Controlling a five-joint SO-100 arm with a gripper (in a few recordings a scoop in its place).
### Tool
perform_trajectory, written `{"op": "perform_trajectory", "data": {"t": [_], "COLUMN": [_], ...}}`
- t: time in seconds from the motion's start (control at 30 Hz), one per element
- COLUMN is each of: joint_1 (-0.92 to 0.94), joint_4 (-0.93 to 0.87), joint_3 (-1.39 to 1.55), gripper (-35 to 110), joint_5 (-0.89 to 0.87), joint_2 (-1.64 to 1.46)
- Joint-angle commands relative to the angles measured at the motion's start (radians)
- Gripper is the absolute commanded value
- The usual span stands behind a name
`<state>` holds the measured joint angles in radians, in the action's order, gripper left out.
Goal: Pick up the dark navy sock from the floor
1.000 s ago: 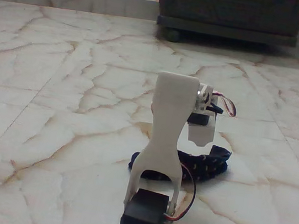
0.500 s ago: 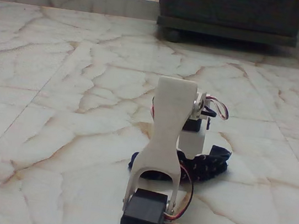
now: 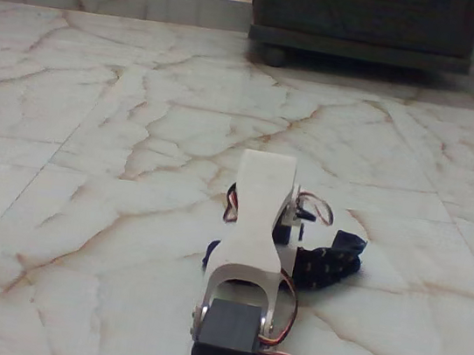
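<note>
While the arm leans forward and low over the floor, the scene reads as follows.

Arm: white link [image 3: 255, 224] rises from a black servo block [image 3: 226, 350] at the bottom edge of the fixed view; red and dark wires [image 3: 290, 304] loop along its right side.
Claw: hidden behind the white link, down at the sock; whether it is open or closed cannot be told.
Sock: dark navy with pale specks [image 3: 331, 261], lying on the floor just right of the arm, partly covered by it.
Floor: glossy cream marble tiles with brown-orange veins [image 3: 88, 165].
Cabinet: dark wooden unit [image 3: 365, 19] at the back wall, well apart from the sock; contents not visible.
</note>
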<state>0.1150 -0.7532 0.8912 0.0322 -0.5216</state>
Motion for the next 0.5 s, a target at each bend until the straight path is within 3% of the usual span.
{"op": "perform_trajectory", "data": {"t": [0.0, 0.27, 0.47], "joint_1": [0.003, 0.020, 0.040], "joint_4": [0.011, 0.057, 0.215], "joint_3": [-0.034, 0.011, 0.278], "gripper": [9, 0, 0], "joint_5": [0.031, 0.091, 0.152], "joint_2": [-0.005, 0.003, -0.198]}}
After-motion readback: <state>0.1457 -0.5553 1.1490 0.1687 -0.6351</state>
